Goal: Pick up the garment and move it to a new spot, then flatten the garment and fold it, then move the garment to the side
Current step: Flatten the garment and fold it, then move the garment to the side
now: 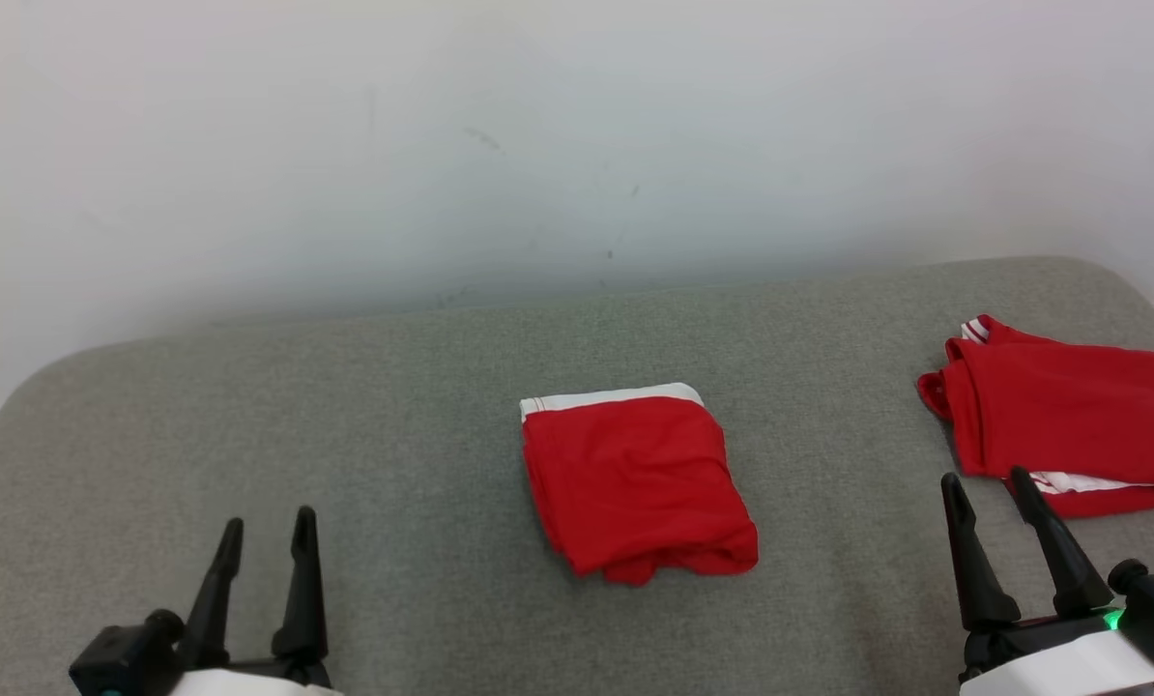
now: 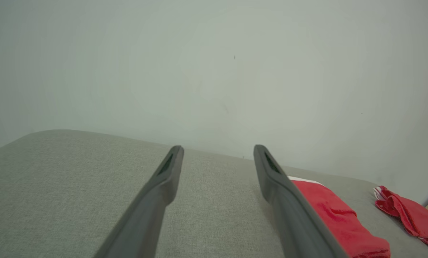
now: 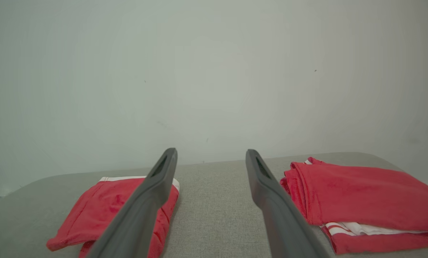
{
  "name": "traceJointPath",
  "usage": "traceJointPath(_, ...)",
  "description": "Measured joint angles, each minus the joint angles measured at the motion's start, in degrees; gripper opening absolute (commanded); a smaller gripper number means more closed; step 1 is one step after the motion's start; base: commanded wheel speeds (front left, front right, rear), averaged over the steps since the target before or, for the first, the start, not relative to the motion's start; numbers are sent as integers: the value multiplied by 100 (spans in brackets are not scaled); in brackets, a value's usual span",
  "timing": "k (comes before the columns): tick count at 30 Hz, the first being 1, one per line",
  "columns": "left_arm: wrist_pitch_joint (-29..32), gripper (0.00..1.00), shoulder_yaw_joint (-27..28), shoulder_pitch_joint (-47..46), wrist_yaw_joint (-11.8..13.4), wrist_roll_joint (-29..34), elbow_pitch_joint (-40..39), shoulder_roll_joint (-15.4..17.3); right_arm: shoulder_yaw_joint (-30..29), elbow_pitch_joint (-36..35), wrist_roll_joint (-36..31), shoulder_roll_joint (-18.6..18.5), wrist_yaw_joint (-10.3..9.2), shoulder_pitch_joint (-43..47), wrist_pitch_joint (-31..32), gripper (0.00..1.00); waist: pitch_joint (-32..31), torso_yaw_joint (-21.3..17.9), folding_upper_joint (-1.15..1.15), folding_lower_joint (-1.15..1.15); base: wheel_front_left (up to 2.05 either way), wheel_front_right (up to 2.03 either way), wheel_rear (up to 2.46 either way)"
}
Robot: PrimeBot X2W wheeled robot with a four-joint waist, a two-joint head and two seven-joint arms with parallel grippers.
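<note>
A red garment (image 1: 635,483) with a white waistband lies folded into a compact rectangle at the middle of the grey cushioned surface (image 1: 393,406); it shows too in the left wrist view (image 2: 337,215) and the right wrist view (image 3: 106,208). My left gripper (image 1: 266,536) rests open at the lower left, well apart from it, nothing between its fingers (image 2: 163,179). My right gripper (image 1: 985,488) stands open at the lower right, between the folded garment and the pile on the right, its fingers (image 3: 260,179) holding nothing.
A second pile of folded red cloth with white stripes (image 1: 1070,435) lies at the right end of the surface, just beyond my right gripper (image 3: 364,193). A white wall (image 1: 538,145) rises behind. The surface's rounded edges fall away at both ends.
</note>
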Motion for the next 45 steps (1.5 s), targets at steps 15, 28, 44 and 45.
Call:
traceJointPath(15, 0, 100, -154, -4, -145, 245, 343, -123, -21, -42, -424, 347, 0, 171, -24, 100, 12, 130, 0, 0, 0, 0, 0)
traceJointPath(28, 0, 100, -371, -154, -162, 130, 343, -130, 546, 836, 377, 221, 1, -745, 699, 100, 164, 420, 0, 0, 0, 0, 0)
traceJointPath(44, 0, 100, -600, -509, -169, -85, 449, -129, 878, 3517, 1613, 14, 0, -3130, 2897, 100, 708, 1367, 0, 1, 0, 0, 0)
traceJointPath(45, 0, 100, -610, -521, -169, -90, 454, -129, 898, 3673, 1622, 10, 0, -3193, 3052, 100, 736, 1432, 0, 1, 0, 0, 0)
